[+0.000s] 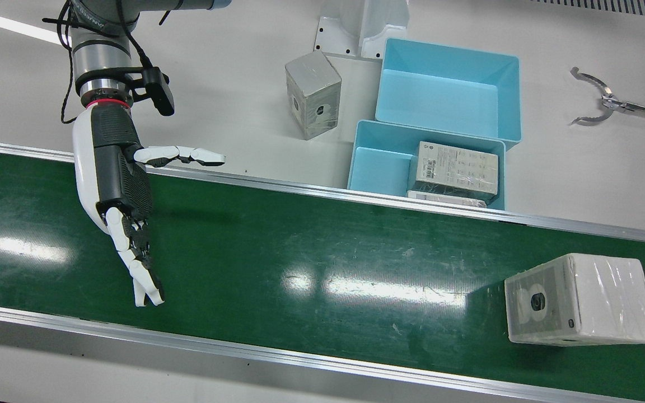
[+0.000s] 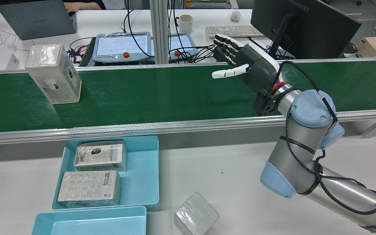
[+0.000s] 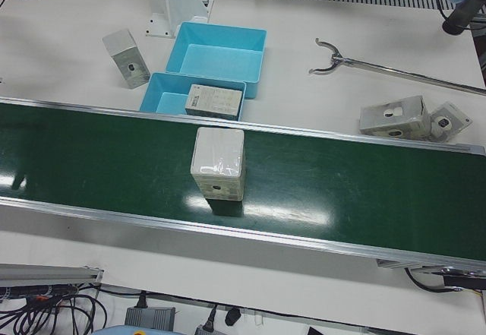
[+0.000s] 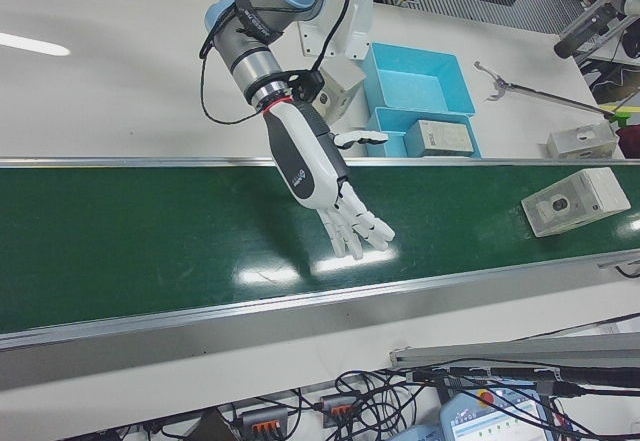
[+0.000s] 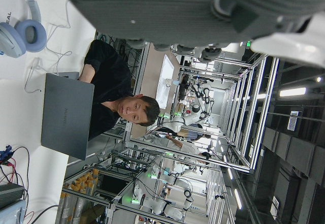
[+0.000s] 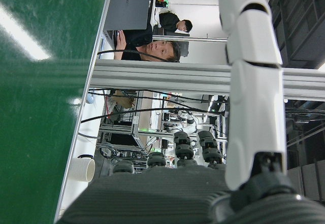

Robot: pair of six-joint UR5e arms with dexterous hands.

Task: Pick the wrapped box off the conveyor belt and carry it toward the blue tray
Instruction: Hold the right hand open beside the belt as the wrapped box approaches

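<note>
Hovering above the green conveyor belt [image 1: 311, 263], the right hand [image 1: 118, 184] holds nothing, fingers stretched apart and thumb out sideways. Well apart from it along the belt stands the wrapped box [image 1: 580, 299], just across the rail from the blue tray [image 1: 367, 162] on the table [image 1: 233, 73]. The left hand's dark palm [image 5: 167, 10], fingertips and white thumb show in its own view, and its fingers are open.

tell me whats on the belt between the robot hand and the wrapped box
Nothing: in the front view only bare green belt with glare lies between the open right robot hand and the wrapped box.
</note>
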